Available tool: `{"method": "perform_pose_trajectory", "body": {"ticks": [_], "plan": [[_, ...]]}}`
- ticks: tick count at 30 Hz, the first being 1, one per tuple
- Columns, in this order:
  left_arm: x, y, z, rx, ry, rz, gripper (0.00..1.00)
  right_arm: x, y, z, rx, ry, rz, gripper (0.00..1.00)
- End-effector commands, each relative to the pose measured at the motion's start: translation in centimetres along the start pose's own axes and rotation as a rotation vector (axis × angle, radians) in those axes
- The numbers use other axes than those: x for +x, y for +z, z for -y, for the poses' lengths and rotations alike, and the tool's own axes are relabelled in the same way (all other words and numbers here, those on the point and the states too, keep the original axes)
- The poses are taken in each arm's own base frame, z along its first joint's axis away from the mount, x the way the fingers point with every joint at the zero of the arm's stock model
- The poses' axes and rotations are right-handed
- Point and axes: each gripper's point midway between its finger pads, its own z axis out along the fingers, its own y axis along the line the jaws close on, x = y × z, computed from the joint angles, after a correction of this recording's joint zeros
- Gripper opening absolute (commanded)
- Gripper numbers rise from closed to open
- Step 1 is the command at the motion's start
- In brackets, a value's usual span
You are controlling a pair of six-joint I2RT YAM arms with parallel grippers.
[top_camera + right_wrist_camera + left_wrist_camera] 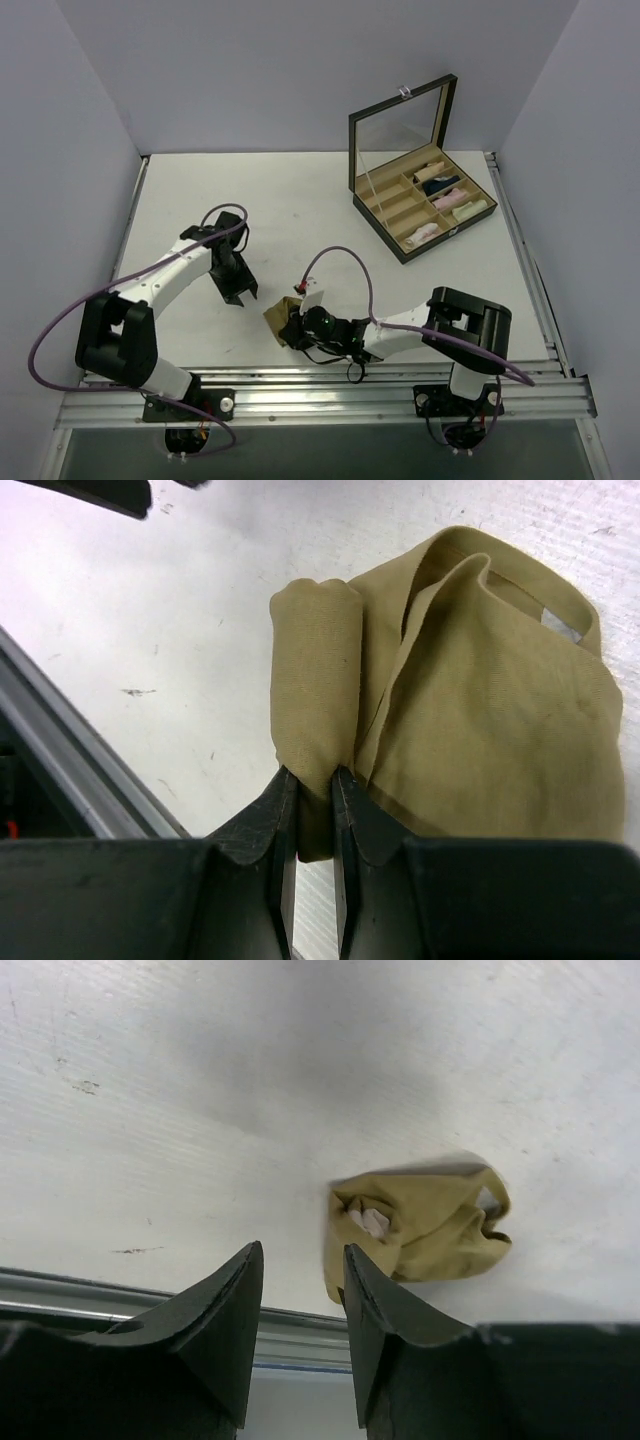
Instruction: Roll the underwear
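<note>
Right tool (315, 778) is clamped narrow on the tan underwear (480, 710), jaws pinched onto a tight rolled edge (315, 670) of cloth that stands up between them. So a roll has been started: one side of the garment is wound into a firm tube, while the rest spreads flat and loose toward 3 o'clock in the right wrist view, waistband loop open at the far end. From above, the garment sits on the worktop (290, 200) down at 6 o'clock, close to the near rail, tucked under the right arm's wrist. The left tool (300, 1260) hovers just off it at about 10 o'clock, fingers apart and holding nothing; its own camera shows the crumpled tan bundle lying past the fingertips toward 2 o'clock, untouched by them. Up at 2 o'clock on the worktop stands the open compartment box (352, 150), and several small rolls (440, 195) lie in its slots, too small here to name each with confidence. My read: this piece is early to midway, first turns made, most of the fabric yet to be wound in, and the finished roll not yet carried anywhere. The flat part looks slack, so the roll could loosen if the pinch lets go.
</note>
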Motion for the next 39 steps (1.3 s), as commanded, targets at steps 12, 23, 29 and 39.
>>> {"method": "perform_pose_trajectory", "body": {"ticks": [12,23,29,39], "plan": [[2.3,-0.1,3.2,0.327,0.116,0.056,0.50,7.9,-0.9,7.8,0.135,0.051,-0.277,0.00],[3.7,2.7,2.7,0.292,0.122,0.015,0.53,7.8,-0.6,7.7,0.140,0.053,-0.281,0.00],[4.5,5.6,2.5,0.243,0.128,-0.025,0.53,8.1,-0.6,7.2,0.116,0.056,-0.304,0.00],[4.8,6.7,1.3,0.071,0.175,-0.031,0.09,3.0,-2.4,6.5,0.238,-0.044,-0.229,0.35]]}}
